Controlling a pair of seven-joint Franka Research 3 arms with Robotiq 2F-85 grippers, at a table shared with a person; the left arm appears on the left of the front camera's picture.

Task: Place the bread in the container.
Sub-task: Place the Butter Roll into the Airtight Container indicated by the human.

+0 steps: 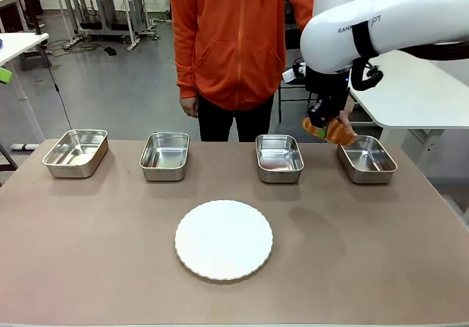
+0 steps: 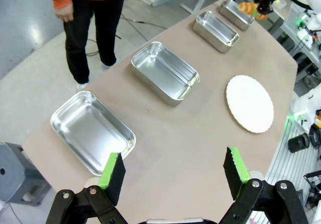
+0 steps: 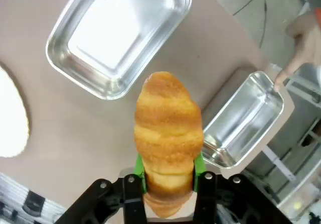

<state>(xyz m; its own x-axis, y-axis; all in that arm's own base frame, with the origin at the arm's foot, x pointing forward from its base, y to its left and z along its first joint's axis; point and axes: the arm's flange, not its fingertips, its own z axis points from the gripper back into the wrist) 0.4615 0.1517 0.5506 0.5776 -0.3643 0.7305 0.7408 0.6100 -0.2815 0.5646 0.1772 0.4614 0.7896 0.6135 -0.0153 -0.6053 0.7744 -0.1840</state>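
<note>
While the right gripper [image 1: 322,124] clamps the bread [image 1: 331,130] at the front view's upper right, just above the container [image 1: 367,158], the carry looks nearly finished. Next comes lowering over that tray and releasing. Left gripper [image 2: 173,176] stands wide, empty.

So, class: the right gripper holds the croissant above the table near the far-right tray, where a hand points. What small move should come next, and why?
Probably ease the right gripper sideways until it is over the far-right tray, then lower. The croissant is clamped between the green pads and hangs by that tray's near corner, not squarely above it. The person's finger touches that tray's rim, which seems to mark it as the target.
</note>
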